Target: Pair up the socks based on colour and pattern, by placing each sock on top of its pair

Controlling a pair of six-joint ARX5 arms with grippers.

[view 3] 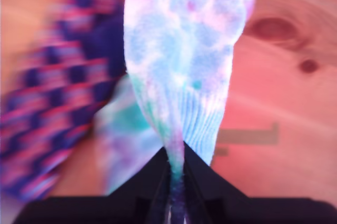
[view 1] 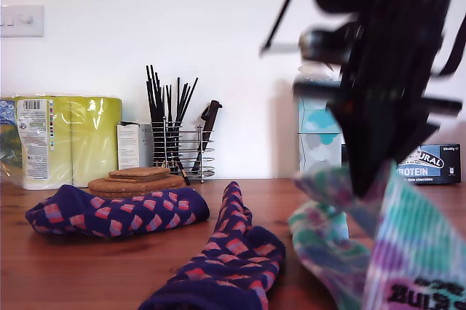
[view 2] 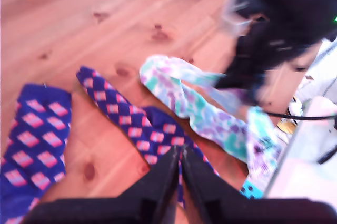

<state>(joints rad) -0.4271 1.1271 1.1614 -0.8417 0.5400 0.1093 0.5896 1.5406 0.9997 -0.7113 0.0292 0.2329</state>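
Second wrist view shows our second end effector [view 3: 176, 169] clamped on a pastel tie-dye sock [view 3: 181, 66], which hangs from the pinch above the table [view 3: 284, 77] — lifted, we judge, to be laid on its match. The other tie-dye sock [view 2: 202, 111] lies on the wood beside a navy sock with pink blocks [view 2: 134, 121]; its twin [view 1: 116, 212] rests apart, toward the exterior view's left. Our first end effector [view 2: 180, 153] is closed and holds nothing.
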